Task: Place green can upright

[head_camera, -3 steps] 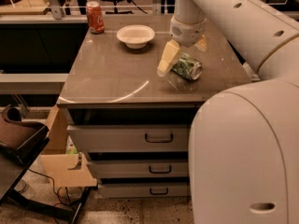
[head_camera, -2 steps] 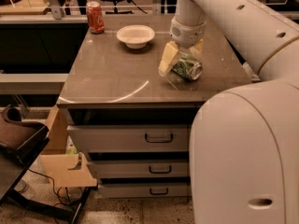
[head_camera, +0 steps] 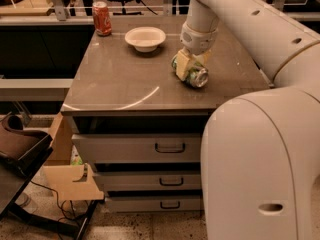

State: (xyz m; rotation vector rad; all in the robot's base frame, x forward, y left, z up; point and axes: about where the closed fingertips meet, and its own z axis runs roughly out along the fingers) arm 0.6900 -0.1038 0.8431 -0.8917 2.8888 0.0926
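Note:
The green can (head_camera: 194, 74) lies on its side on the grey cabinet top (head_camera: 125, 79), right of the middle, with a silver end facing me. My gripper (head_camera: 192, 64) comes down from above on the white arm and straddles the can. One pale yellow finger (head_camera: 183, 64) is at the can's left side and the other is mostly hidden behind it. The fingers are still closing around the can's body, and the can rests on the surface.
A white bowl (head_camera: 145, 37) stands behind and left of the can. A red soda can (head_camera: 102, 18) stands upright at the back left corner. The cabinet has three drawers (head_camera: 170, 148) below. The robot's white body (head_camera: 265, 164) fills the lower right.
My gripper has settled slightly lower and to the left over the green can. The can is still lying on its side but has shifted a little to the left.

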